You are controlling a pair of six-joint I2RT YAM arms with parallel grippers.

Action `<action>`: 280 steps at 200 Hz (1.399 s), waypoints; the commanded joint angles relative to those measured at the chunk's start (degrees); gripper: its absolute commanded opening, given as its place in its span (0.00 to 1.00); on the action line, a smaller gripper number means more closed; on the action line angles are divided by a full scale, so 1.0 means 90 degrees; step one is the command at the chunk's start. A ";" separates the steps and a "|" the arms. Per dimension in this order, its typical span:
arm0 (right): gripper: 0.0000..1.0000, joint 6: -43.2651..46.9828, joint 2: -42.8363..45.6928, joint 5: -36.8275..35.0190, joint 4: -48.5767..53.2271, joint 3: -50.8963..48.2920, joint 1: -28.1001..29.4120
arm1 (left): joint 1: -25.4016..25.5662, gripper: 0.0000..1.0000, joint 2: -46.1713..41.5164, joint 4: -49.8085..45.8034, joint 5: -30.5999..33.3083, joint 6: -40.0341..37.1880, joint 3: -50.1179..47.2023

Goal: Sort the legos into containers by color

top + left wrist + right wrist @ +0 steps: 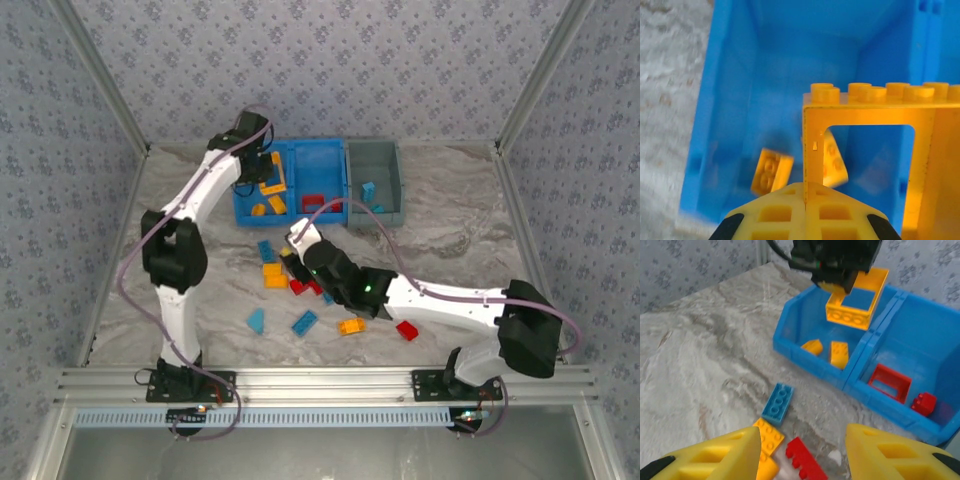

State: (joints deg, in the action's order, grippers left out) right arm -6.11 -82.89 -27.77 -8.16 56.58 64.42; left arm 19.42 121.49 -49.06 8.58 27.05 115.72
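The table [450, 230] first: marbled, with the loose legos [275, 275] scattered mid-surface in the top view. At twelve o'clock from that pile sits the blue bin [325, 165] with its two compartments. The grey bin [385, 165] is just beside it at about one o'clock, a light blue block [368, 190] inside.

My left gripper [805, 192] is clamped on the orange-yellow frame [865, 110] by one thin side wall, hanging it over the bin's left compartment, where two orange-yellow bricks [839, 354] lie. The right compartment holds a red frame [889, 382] and a small red cube [924, 402].

My right gripper [804, 447] hovers high over the pile, jaws parted, nothing between them. A red brick [802, 462] lies right under the gap, with a light blue brick [777, 402] at eleven o'clock from it.

The frame I judge light, stiff and slick — pinched on one wall it could swing, so a low release suits it. The red brick looks equally hard and smooth — I'd take it across its flat long sides, not the studs.
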 commanded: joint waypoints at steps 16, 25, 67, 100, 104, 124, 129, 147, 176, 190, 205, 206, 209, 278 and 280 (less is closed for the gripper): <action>0.51 -0.0066 -0.0173 -0.0265 -0.0383 0.0299 -0.0190 | -0.0086 0.00 0.1080 -0.0642 0.0133 -0.0561 0.1455; 0.51 -0.0106 -0.0186 -0.0226 -0.0375 0.0305 -0.0195 | -0.0097 0.00 0.1268 -0.0643 0.0168 -0.0587 0.1603; 0.51 -0.0257 -0.0149 -0.0195 -0.0288 0.0338 -0.0206 | -0.0127 0.00 0.1732 -0.0683 0.0240 -0.0720 0.1948; 0.51 -0.0395 -0.0042 -0.0167 -0.0154 0.0289 -0.0236 | -0.0136 0.00 0.1274 -0.0431 0.0381 -0.0640 0.1406; 0.51 -0.0417 -0.0040 -0.0159 -0.0132 0.0290 -0.0234 | -0.0141 0.00 0.1206 -0.0407 0.0413 -0.0625 0.1356; 0.51 -0.0485 0.0006 -0.0148 -0.0053 0.0252 -0.0235 | -0.0170 0.00 0.0698 -0.0096 0.0415 -0.0522 0.0877; 0.51 -0.0506 0.0009 -0.0150 -0.0033 0.0235 -0.0242 | -0.0175 0.00 0.0559 0.0010 0.0379 -0.0502 0.0741; 0.51 -0.0580 0.0063 -0.0160 -0.0026 0.0137 -0.0237 | -0.0195 0.00 0.0269 0.0155 0.0300 -0.0486 0.0541; 0.51 -0.0687 0.0111 -0.0151 -0.0031 0.0024 -0.0247 | -0.0205 0.00 0.0632 -0.0134 0.0146 -0.0543 0.0942; 0.51 -0.0704 0.0137 -0.0162 0.0007 0.0032 -0.0237 | -0.0205 0.00 0.0958 -0.0249 0.0134 -0.0573 0.1205; 0.51 -0.0708 0.0185 -0.0174 0.0050 0.0051 -0.0225 | -0.0227 0.00 0.1316 -0.0309 0.0142 -0.0606 0.1492; 0.51 -0.0708 0.0196 -0.0175 0.0054 0.0051 -0.0225 | -0.0225 0.00 0.1335 -0.0310 0.0146 -0.0609 0.1514; 0.51 -0.0708 0.0205 -0.0175 0.0066 0.0065 -0.0225 | -0.0224 0.00 0.1411 -0.0311 0.0141 -0.0617 0.1575; 0.54 -0.0725 0.0282 -0.0040 0.0233 0.0196 -0.0230 | -0.0244 0.00 0.2481 -0.0401 0.0026 -0.0881 0.2724; 0.54 -0.0727 0.0274 -0.0035 0.0228 0.0200 -0.0226 | -0.0244 0.00 0.2486 -0.0394 0.0019 -0.0885 0.2720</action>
State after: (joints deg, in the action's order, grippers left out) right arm -11.20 -81.38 -28.29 -7.44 57.14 62.48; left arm 17.56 142.82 -51.07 9.82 20.58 137.14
